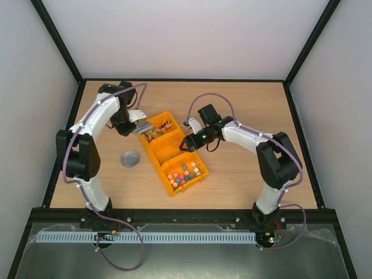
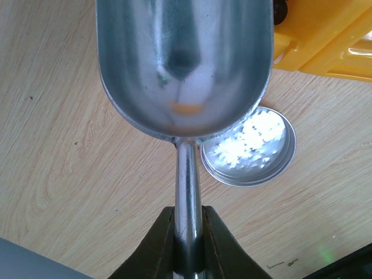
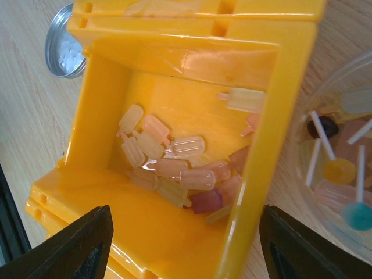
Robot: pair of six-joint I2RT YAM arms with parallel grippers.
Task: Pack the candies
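The candies (image 1: 156, 132), small shiny gold, brown and reddish wrapped sweets, lie in the far compartment of a yellow divided tray (image 1: 152, 152). My left gripper (image 2: 189, 232) is shut on the handle of a metal scoop (image 2: 185, 64). The scoop's bowl looks empty and hangs over the table just left of that compartment (image 1: 139, 119). My right gripper (image 3: 186, 250) is open above the tray's middle compartment. That compartment's right wall (image 3: 256, 174) runs between the fingers. Pale popsicle-shaped sweets (image 3: 174, 168) lie in it.
A round metal lid (image 1: 130, 158) lies on the wood left of the tray (image 2: 250, 145). The near compartment holds several small colourful star-shaped sweets (image 1: 185, 174). A clear round container with lollipops (image 3: 343, 174) stands against the tray's right side under the right arm.
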